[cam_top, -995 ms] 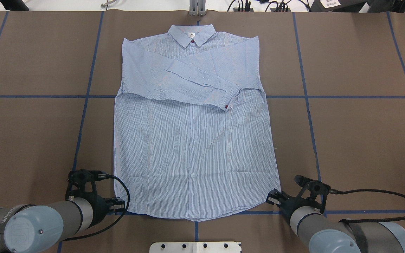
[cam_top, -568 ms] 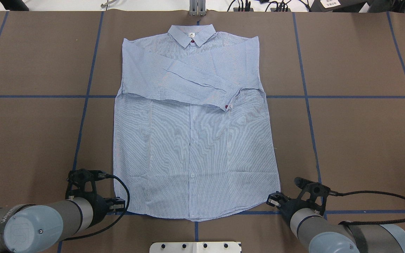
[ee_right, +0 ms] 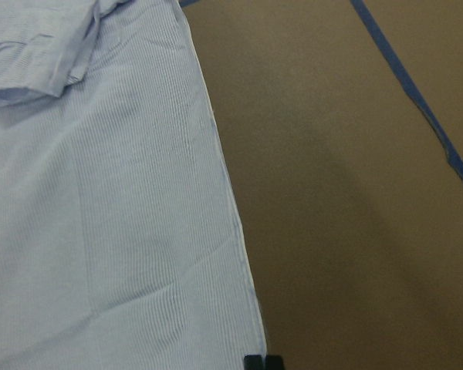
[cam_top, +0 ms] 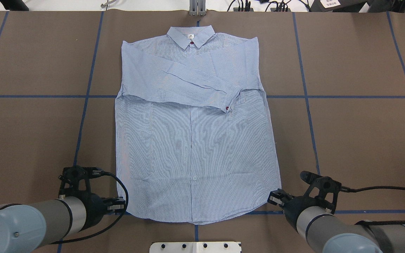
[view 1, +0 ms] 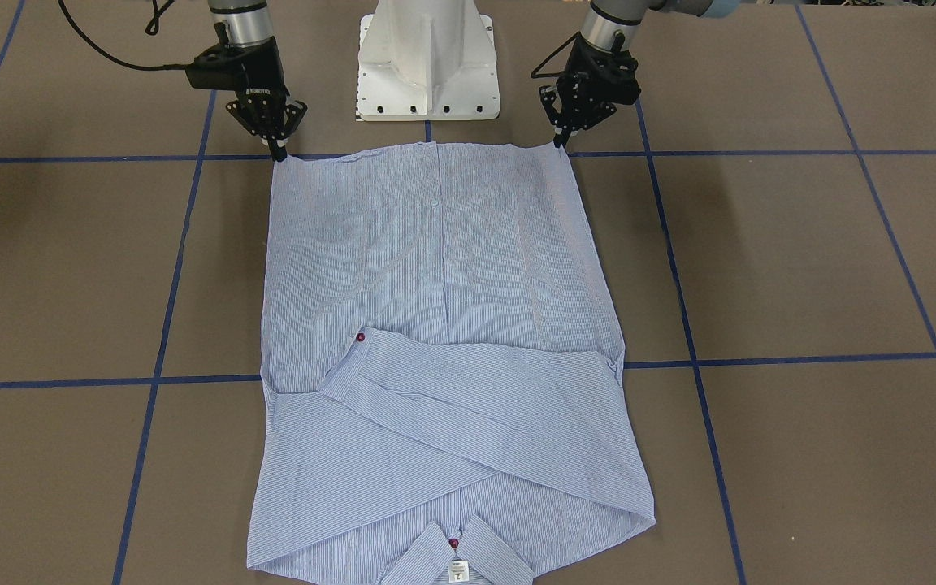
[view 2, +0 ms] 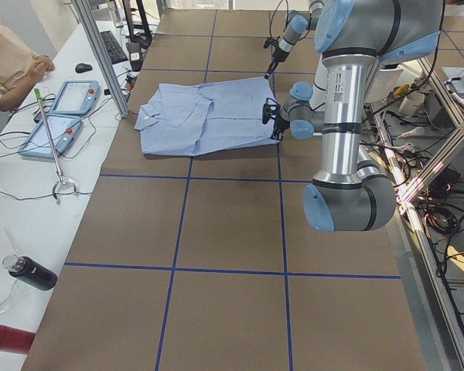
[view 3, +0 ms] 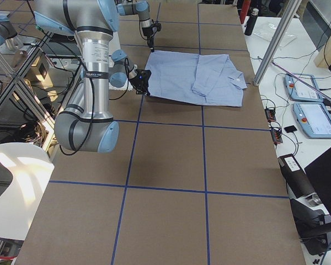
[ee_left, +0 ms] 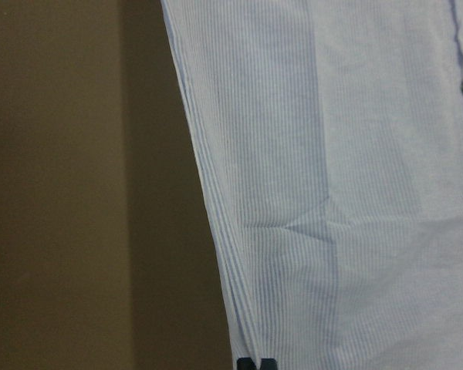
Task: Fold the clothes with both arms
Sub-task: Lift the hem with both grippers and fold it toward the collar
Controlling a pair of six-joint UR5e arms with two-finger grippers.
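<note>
The light blue striped shirt [cam_top: 195, 140] lies on the brown table, collar [cam_top: 191, 35] at the far side and hem toward me, the hem corners lifted. One sleeve is folded across the chest, its cuff with a dark red button [cam_top: 227, 108]. My left gripper [cam_top: 117, 205] is shut on the hem's left corner; in the front-facing view it [view 1: 559, 145] pinches that corner. My right gripper [cam_top: 274, 199] is shut on the hem's right corner, also seen from the front [view 1: 278, 152]. Both wrist views show shut fingertips [ee_left: 256, 363] [ee_right: 262, 361] at the shirt's edge.
The white pedestal base [view 1: 427, 57] stands between the arms, just behind the hem. Blue tape lines [cam_top: 346, 96] cross the brown table. In the left side view an operator [view 2: 8, 62] sits by teach pendants [view 2: 69, 97] beyond the collar end.
Both arms have lifted a little with the hem corners pinched. The hem's corners have shifted slightly with them; the rest of the shirt lies as before.
</note>
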